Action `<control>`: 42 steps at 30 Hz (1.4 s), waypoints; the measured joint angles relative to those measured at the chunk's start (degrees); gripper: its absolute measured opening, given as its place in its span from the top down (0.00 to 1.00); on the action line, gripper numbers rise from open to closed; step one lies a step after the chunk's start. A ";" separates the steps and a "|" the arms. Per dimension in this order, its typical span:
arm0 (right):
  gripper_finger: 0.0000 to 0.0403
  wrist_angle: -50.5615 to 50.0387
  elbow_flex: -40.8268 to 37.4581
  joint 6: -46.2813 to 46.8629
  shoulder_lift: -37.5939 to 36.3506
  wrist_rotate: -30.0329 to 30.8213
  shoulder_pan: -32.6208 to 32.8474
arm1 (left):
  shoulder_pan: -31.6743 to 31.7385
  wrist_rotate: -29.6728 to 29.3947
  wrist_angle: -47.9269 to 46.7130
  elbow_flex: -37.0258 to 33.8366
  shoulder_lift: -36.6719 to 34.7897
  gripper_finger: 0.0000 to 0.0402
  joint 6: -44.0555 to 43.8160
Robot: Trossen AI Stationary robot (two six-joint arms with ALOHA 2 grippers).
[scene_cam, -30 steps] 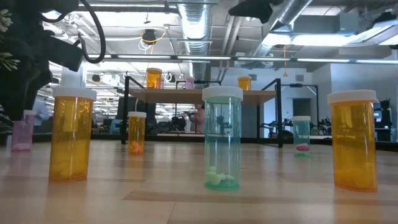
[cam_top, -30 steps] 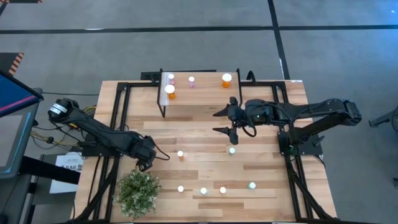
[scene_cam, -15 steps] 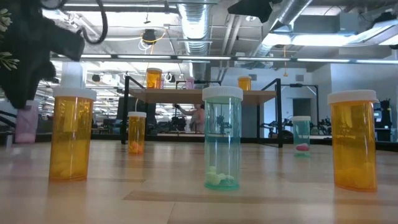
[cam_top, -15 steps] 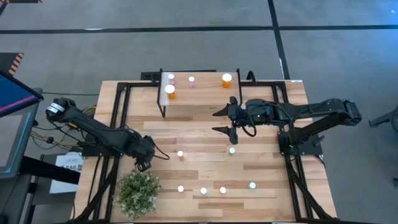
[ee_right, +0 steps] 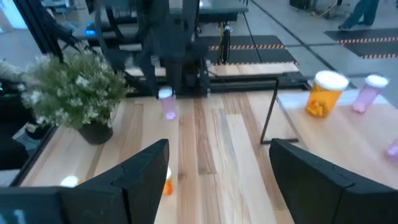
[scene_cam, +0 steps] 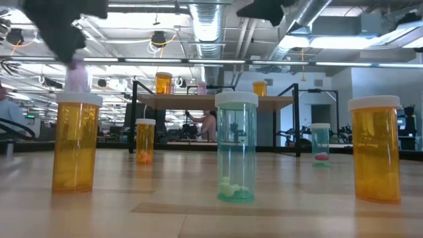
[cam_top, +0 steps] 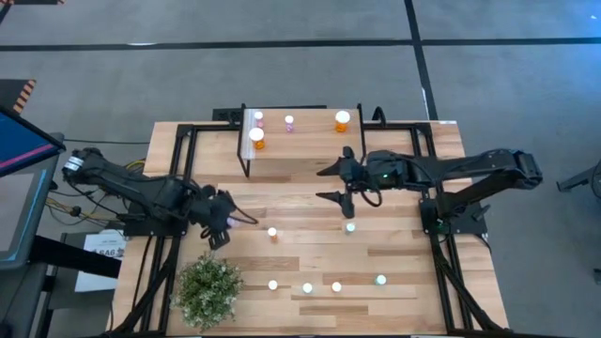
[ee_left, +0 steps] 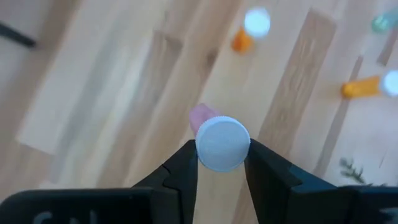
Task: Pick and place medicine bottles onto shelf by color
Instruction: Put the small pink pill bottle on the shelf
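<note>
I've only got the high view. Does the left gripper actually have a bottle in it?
Observer: Yes. The left wrist view shows the left gripper shut on the white cap of a pink bottle.
Operator: Is it in the air or standing?
Observer: In the air. In the low view it hangs about level with the cap of the near orange bottle.
Operator: And the right gripper?
Observer: Its wrist view shows the right gripper open, with nothing between its fingers.
</note>
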 joint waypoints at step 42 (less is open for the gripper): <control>0.25 -0.73 -0.11 1.56 1.43 -0.11 -0.30 | 46.35 12.25 -15.83 56.75 39.16 0.75 50.51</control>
